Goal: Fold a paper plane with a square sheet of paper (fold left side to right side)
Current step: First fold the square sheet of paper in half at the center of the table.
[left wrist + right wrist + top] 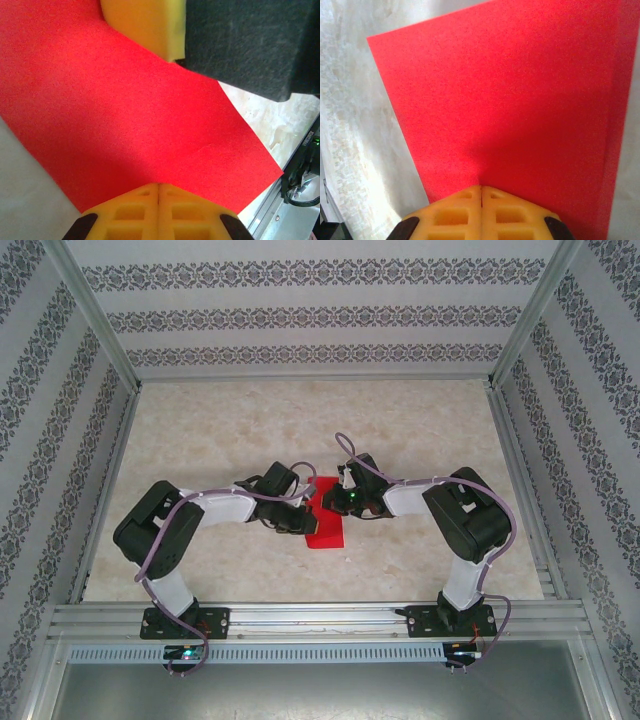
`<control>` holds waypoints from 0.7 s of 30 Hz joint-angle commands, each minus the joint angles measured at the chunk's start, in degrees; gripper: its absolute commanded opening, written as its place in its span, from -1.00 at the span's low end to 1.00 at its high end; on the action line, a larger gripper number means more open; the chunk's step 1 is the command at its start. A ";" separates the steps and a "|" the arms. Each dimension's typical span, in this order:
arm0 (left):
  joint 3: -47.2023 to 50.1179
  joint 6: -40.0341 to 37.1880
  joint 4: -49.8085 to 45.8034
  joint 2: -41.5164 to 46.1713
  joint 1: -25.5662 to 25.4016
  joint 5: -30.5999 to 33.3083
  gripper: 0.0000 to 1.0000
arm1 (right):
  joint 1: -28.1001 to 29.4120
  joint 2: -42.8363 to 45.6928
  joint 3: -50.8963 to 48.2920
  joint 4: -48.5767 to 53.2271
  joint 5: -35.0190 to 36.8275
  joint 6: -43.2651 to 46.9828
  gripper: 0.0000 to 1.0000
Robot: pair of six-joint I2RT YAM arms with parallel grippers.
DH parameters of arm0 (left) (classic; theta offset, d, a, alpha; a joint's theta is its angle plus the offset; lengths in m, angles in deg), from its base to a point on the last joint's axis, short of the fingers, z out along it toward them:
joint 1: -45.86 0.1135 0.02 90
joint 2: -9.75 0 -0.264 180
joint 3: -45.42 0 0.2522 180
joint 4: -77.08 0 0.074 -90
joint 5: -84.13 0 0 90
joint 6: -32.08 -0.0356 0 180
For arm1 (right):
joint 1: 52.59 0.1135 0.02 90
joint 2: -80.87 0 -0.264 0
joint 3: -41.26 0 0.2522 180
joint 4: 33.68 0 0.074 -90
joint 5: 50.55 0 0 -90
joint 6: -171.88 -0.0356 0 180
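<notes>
Top external view: the square sheet of paper (326, 530) lies flat on the marbled table (230, 430), with both arms bent in over it. The left gripper (296, 521) sits at the sheet's left edge and the right gripper (345, 502) at its upper right part. Left wrist view: the left gripper (158, 187) has its yellow fingers pressed together, tips on the red sheet (125, 120). Right wrist view: the right gripper (481, 189) is likewise closed, tips on the sheet (510, 100), gripping nothing
</notes>
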 commanded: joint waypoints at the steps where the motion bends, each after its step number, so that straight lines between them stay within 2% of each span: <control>1: 0.29 0.80 2.04 -1.28 -0.77 0.81 -0.93 | 0.73 -3.99 -1.92 5.00 3.80 -0.01 -1.00; 10: 3.78 1.92 2.31 -2.38 -2.59 2.51 -0.93 | 0.75 -3.68 -2.62 5.15 4.23 -0.01 -1.00; 21: 11.08 3.33 0.81 3.31 -3.71 3.19 -0.93 | 0.48 -3.99 -2.54 5.26 4.24 0.25 -1.00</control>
